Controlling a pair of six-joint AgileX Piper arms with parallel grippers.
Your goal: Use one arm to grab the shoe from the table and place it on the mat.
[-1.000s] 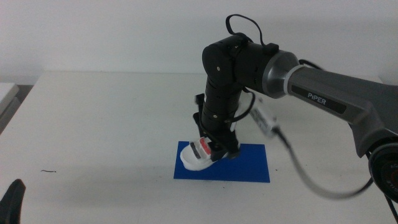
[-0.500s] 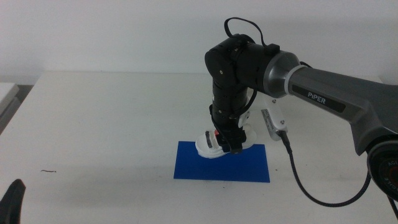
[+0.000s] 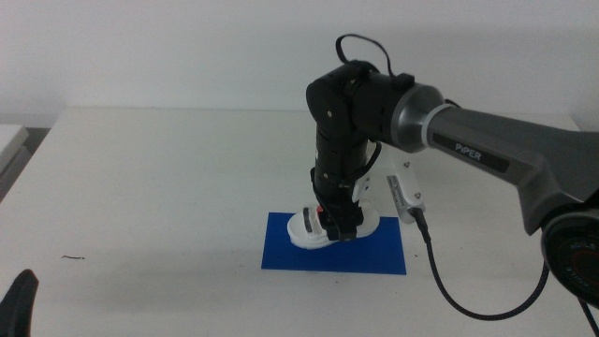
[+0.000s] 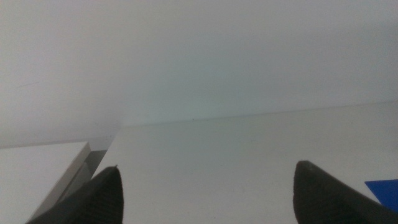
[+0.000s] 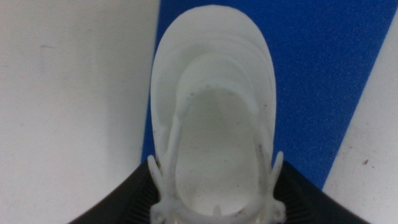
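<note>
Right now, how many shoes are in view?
1. The shoe sits over the blue mat, gripped by the right end effector. No other shoe is visible; the arm may hide something.

We saw the shoe (image 5: 214,118) from above, white, hollow inside, rounded end pointing away from the camera. Our right gripper (image 5: 214,205) had a dark jaw pressed against each side of the shoe's near end. The shoe lay over the mat (image 5: 323,81), with bare table (image 5: 68,99) on both sides.
</note>
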